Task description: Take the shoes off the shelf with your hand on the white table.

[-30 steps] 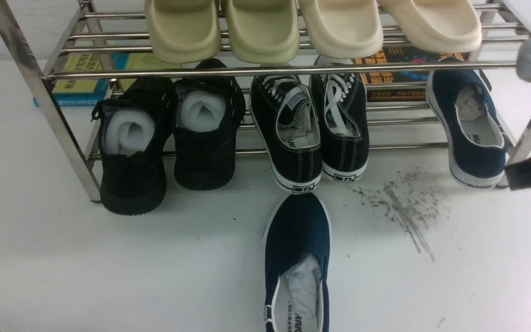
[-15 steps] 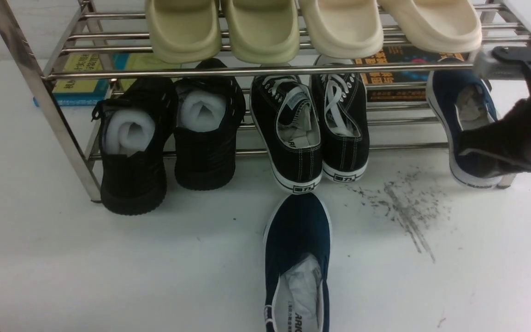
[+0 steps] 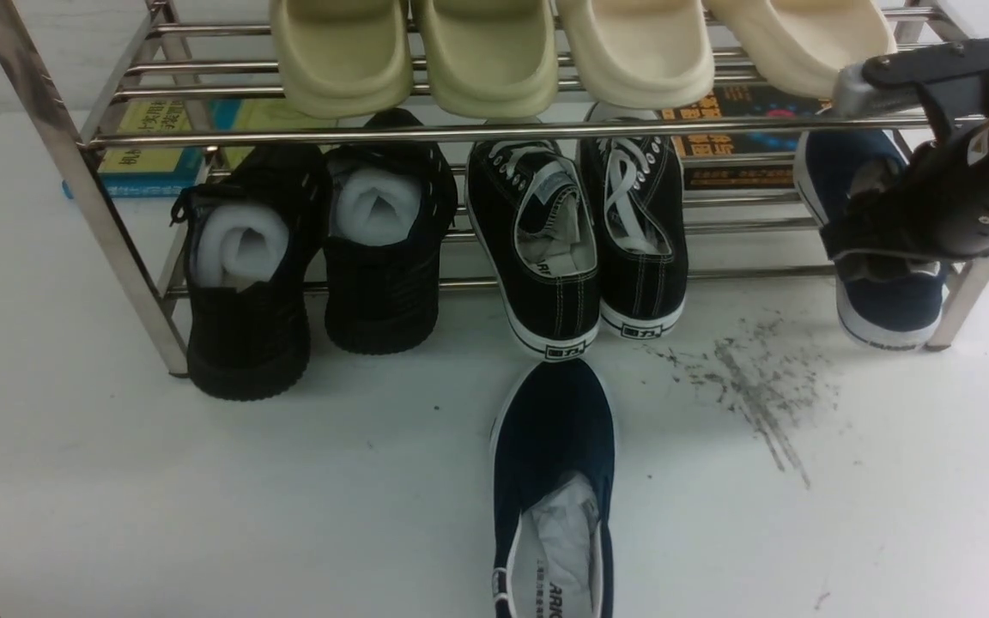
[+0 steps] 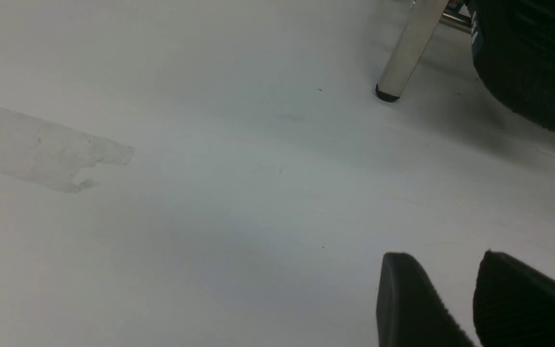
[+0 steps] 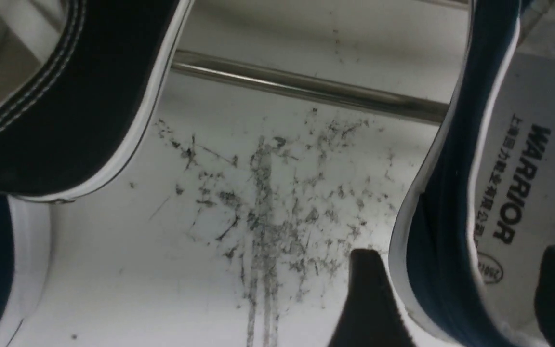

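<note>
One navy slip-on shoe lies on the white table, toe towards the shelf. The other navy shoe sits on the steel shelf's lower tier at the far right, heel out. My right gripper is open over its heel. In the right wrist view the gripper straddles the shoe's side wall, with one finger outside the sole and the other over the "WARRIOR" insole. My left gripper is open and empty above the table near a shelf leg.
Black shoes with foam rolls and black lace-up sneakers fill the lower tier. Beige slippers lie on the top tier. Books lie behind the shelf. Dark scuff marks spot the table in front of the shelf.
My right arm has come in from the right edge and moved down and left over the navy shoe on the shelf. Both shoes stay where they were.
</note>
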